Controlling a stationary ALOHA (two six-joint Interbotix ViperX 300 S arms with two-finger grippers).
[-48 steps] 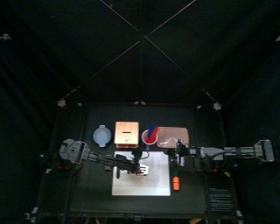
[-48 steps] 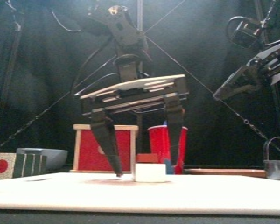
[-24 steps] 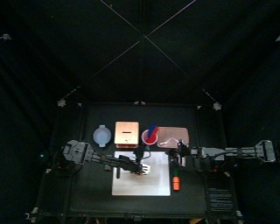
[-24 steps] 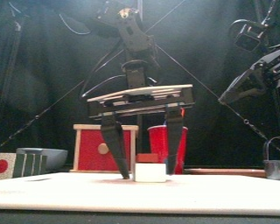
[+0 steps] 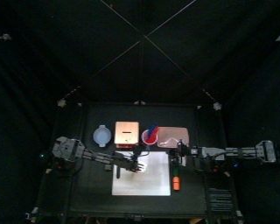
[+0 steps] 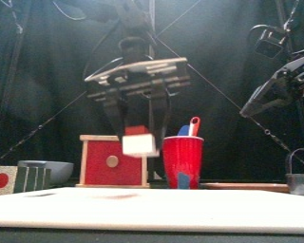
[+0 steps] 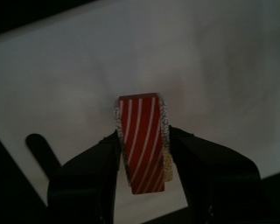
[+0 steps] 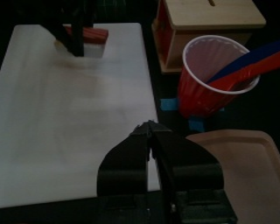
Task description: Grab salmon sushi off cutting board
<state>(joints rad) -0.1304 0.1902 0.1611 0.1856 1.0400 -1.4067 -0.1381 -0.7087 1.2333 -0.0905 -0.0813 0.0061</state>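
Observation:
The salmon sushi [image 7: 143,144], a small red-orange striped piece on white rice, sits pinched between my left gripper's jaws. In the front view the left gripper [image 6: 140,145] holds the sushi [image 6: 140,141] well above the white cutting board [image 6: 152,211]. The right wrist view shows the sushi [image 8: 94,36] at the far end of the board [image 8: 73,114]. In the top view the left gripper [image 5: 136,164] is over the board [image 5: 145,179]. My right gripper [image 8: 149,138] is shut and empty, hovering at the board's right edge [image 5: 178,156].
A red cup [image 6: 182,161] with red and blue sticks and a wooden box with a red face [image 6: 113,161] stand behind the board. A tan tray [image 8: 241,166] lies beside the cup. A bright orange stick [image 5: 175,184] lies at the board's right edge.
The left gripper straddled the sushi on the board, shut on it, and has lifted it up off the board. The right arm has hardly moved.

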